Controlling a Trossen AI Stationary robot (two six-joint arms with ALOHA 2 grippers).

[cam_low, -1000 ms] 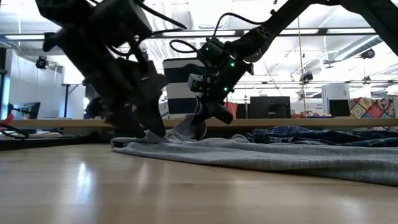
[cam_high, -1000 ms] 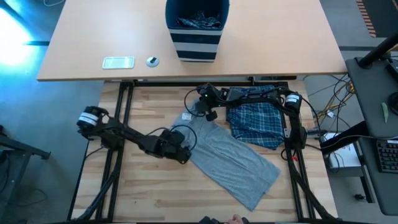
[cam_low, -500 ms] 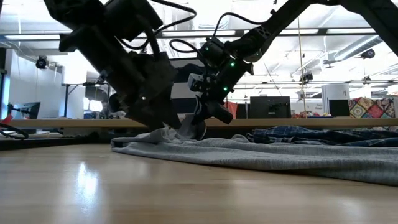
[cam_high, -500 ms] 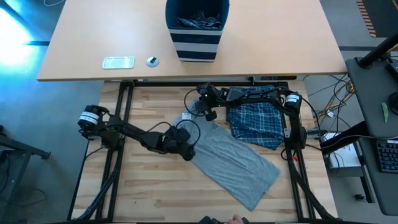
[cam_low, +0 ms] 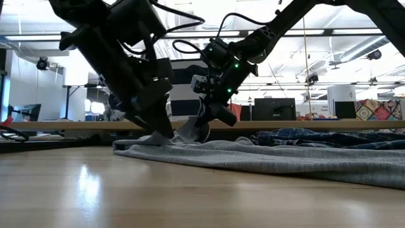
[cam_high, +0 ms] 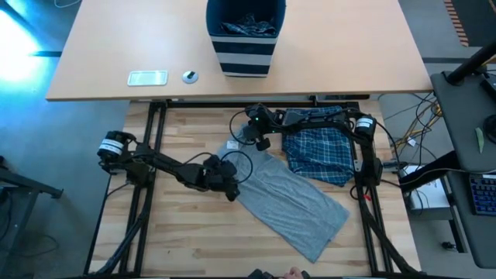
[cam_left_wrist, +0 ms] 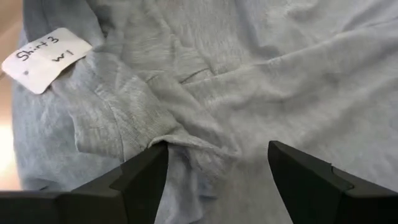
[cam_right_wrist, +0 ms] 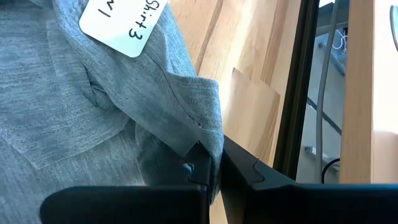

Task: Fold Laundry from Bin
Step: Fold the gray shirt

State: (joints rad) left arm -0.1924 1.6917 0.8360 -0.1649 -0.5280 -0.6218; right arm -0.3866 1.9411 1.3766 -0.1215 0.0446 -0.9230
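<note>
— Pale wood table [cam_high: 194, 232] fills the overhead picture; what lies on it?
— Soft grey T-shirt [cam_high: 291, 198] spread flat, blue plaid garment [cam_high: 319, 155] just right of it, striped navy bin [cam_high: 245, 35] on the far desk.
— And close up?
— Right gripper [cam_right_wrist: 211, 171] pinches the shirt's edge near a handwritten tag [cam_left_wrist: 46, 59]; left gripper [cam_left_wrist: 217, 168] stands wide open over rumpled knit, holding nothing.

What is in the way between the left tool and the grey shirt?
Nothing visible. The left tool is open right over the grey shirt, its fingers straddling a bunched fold near the paper tag. The right tool is shut on the shirt's edge farther off, not between them.
</note>
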